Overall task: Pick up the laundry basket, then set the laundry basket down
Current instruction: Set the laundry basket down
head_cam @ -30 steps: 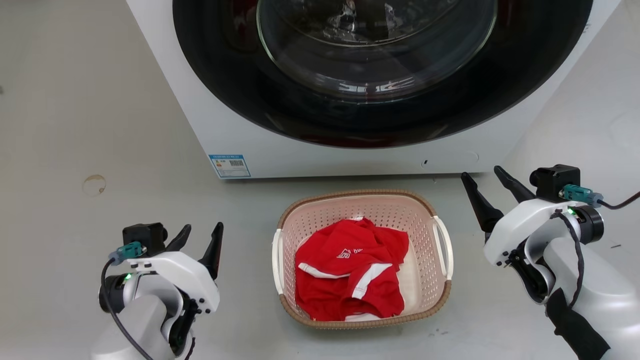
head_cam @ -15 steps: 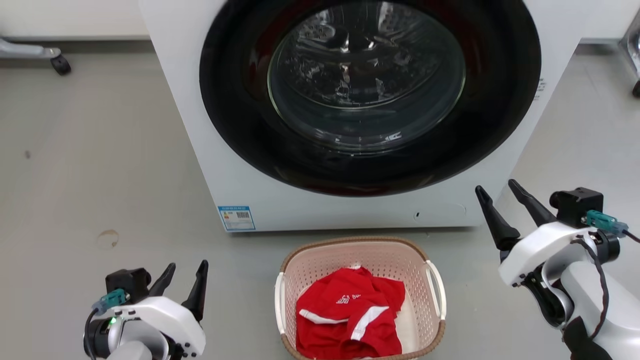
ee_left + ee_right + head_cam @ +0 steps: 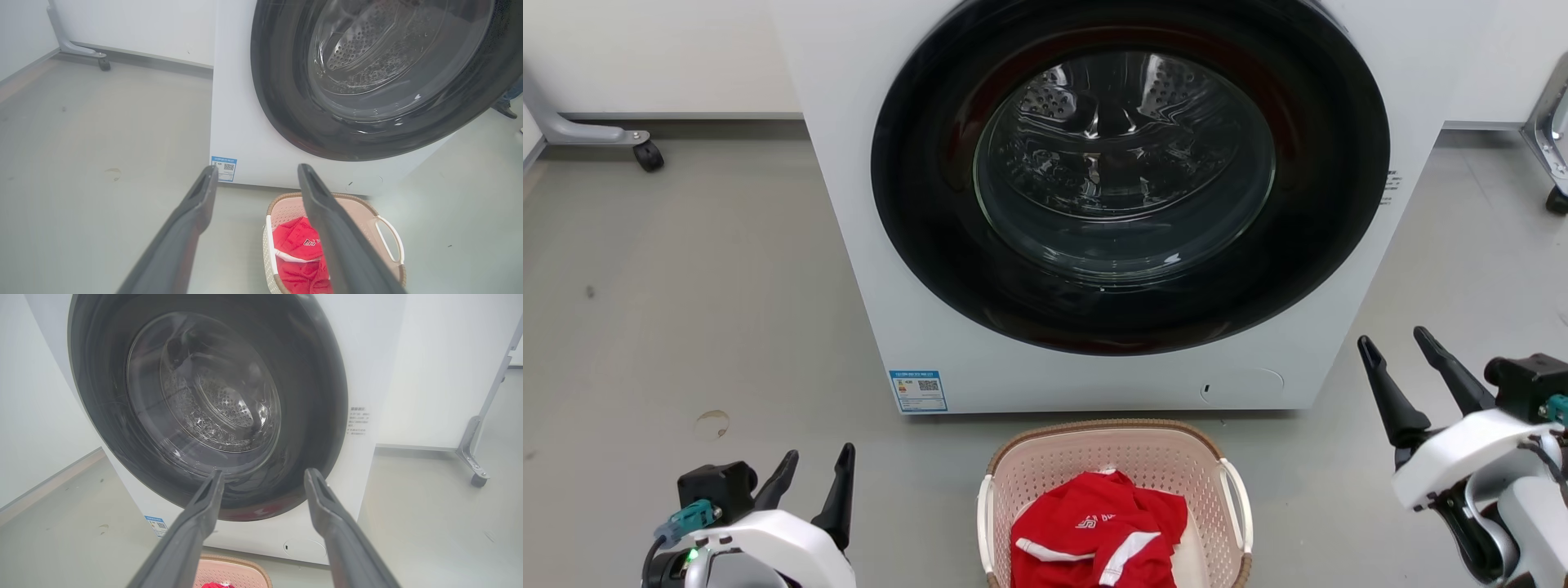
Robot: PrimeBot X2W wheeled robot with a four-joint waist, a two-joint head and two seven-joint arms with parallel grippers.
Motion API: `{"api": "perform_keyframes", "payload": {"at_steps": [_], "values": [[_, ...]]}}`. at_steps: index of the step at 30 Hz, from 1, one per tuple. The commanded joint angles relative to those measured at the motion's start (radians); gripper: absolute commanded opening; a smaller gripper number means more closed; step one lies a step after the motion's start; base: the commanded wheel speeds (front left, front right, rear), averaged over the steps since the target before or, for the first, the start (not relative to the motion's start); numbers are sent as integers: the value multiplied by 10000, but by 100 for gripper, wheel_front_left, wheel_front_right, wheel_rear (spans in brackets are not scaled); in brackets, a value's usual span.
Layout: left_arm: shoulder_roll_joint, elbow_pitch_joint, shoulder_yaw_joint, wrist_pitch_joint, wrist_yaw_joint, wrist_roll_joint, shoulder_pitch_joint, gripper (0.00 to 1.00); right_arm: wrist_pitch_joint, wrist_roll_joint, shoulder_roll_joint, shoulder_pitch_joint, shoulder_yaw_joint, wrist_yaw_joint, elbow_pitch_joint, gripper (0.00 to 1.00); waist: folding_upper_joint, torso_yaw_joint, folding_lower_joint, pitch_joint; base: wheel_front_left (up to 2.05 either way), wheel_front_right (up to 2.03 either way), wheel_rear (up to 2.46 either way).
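**Foreground, head view.** The left gripper sits at the lower left of the frame and the right gripper at the lower right. Each has its two dark fingers spread apart with nothing between them, and both stand clear of the basket. Between them, at the bottom centre and cut by the lower edge, the laundry basket rests on the floor. It has pale pink perforated walls and a brown woven-look rim. There is a white loop handle on its left and right sides. Inside lies a crumpled red garment with white trim and a white logo, covering most of the base that shows.

**Surface.** The floor is smooth, matt and pale grey. It carries a faint ring-shaped stain at the left middle and a few small dark specks.

**Middle ground.** Just beyond the basket's far rim, not touching it, stands a white front-loading washing machine. Its round dark door is shut, and the perforated steel drum shows through the glass. A blue-edged label sits at the lower left corner of the front panel.

**Background.** A white wall meets the floor along a grey skirting. A grey metal leg on a black caster lies at the upper left. A second leg stands at the right edge.
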Motion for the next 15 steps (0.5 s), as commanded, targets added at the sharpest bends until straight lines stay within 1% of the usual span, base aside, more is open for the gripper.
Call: {"api": "perform_keyframes", "payload": {"at_steps": [1,5,9,10,11,12,13,15], "values": [[420,-897,509,146,366,-115,15,100,-136,-206,-270,164,-120,-29,-391,100,-1,12,0,-42,0,0,0],[823,-2514,672,695,1162,-148,693,100,-136,-397,-327,646,-455,-29,-750,100,-1,6,0,-127,0,0,0],[1150,-4015,855,1106,1869,-185,1334,100,-136,-519,-382,1040,-794,-29,-975,100,-1,20,0,-190,0,0,0],[1220,-4350,923,1159,2019,-202,1485,100,-136,-549,-395,1112,-867,-29,-1055,100,-1,19,0,-192,0,0,0],[1220,-4350,923,1159,2019,-202,1485,100,-136,-549,-395,1112,-867,-29,-1055,100,-1,19,0,-192,0,0,0],[1318,-4653,965,1212,2165,-171,1632,100,-136,-579,-408,1176,-927,-29,-1145,100,-1,13,0,-187,0,0,0],[1402,-5244,1097,1216,2430,-185,1930,100,-136,-637,-439,1303,-1075,-29,-1335,100,-1,18,0,-168,0,0,0],[1521,-5729,1187,1181,2667,-105,2207,100,-136,-678,-443,1457,-1260,-29,-1547,100,-1,45,0,-148,0,0,0]]}}
